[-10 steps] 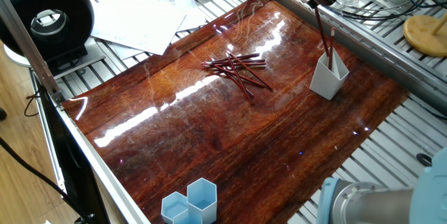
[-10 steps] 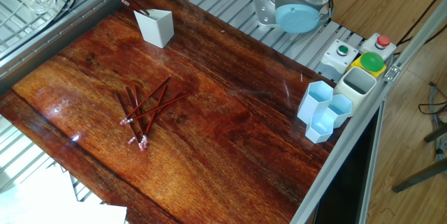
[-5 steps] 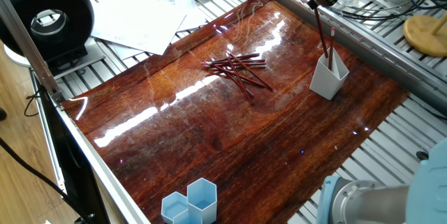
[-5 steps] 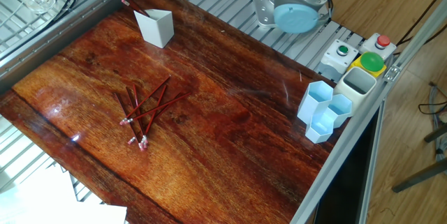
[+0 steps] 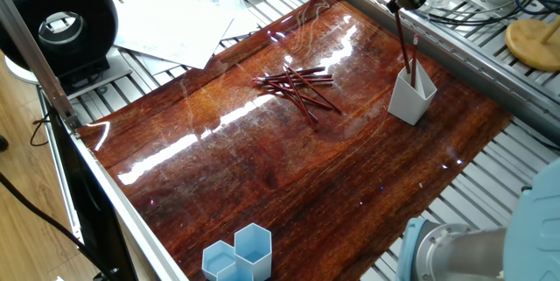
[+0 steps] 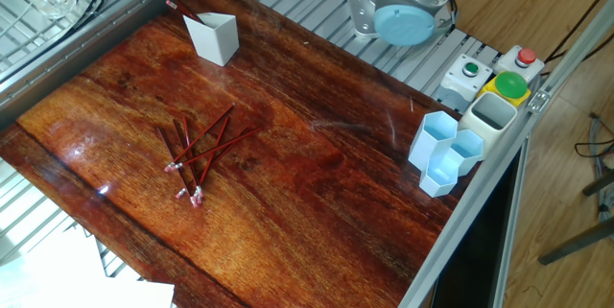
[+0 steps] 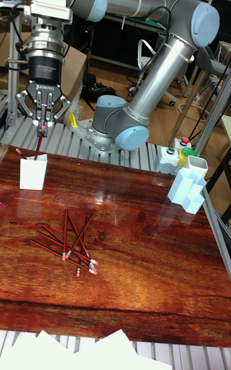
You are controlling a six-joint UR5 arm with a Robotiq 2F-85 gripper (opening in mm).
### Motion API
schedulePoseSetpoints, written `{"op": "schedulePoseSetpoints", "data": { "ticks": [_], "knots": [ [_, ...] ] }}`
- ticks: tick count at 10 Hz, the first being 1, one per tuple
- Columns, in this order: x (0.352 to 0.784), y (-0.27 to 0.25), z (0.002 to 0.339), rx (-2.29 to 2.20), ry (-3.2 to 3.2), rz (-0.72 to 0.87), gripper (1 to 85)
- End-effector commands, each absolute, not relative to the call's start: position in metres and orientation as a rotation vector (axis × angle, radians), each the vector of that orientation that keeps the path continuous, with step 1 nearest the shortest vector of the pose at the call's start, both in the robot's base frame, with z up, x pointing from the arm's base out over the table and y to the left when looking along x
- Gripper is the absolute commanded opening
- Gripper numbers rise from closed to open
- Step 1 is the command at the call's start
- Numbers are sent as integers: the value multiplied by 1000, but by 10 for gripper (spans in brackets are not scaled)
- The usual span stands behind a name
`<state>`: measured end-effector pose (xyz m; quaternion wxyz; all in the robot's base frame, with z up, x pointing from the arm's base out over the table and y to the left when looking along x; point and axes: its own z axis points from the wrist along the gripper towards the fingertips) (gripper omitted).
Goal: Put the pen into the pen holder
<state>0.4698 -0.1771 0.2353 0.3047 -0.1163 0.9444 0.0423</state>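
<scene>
Right now your gripper [image 7: 43, 127] hangs directly above the white pen holder [image 7: 33, 173], its fingers pinched on the top of a red pen [image 7: 40, 144] whose lower end dips inside the cup. You can see another pen [image 7: 20, 153] leaning in there, and a loose pile of red pens [image 7: 69, 245] lying on the wooden tabletop [image 7: 141, 261], well apart.

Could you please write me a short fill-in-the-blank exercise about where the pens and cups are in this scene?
1. The two-finger gripper holds a dark red pen directly above the small ____ plastic pen holder.
2. The loose red pens lie in a pile on the ____ tabletop.
3. The hexagonal honeycomb cups are light ____.

Missing words: white; wooden; blue
</scene>
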Motion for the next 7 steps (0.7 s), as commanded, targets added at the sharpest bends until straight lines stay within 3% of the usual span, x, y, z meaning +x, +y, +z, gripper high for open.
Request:
{"op": "schedulePoseSetpoints", "data": {
  "ticks": [1, 3, 7],
  "knots": [
    [468, -174, 236, -308, 2500, 144, 150],
    [465, -174, 234, -313, 2509, 142, 227],
    [463, -177, 232, -322, 2520, 130, 243]
  ]
}}
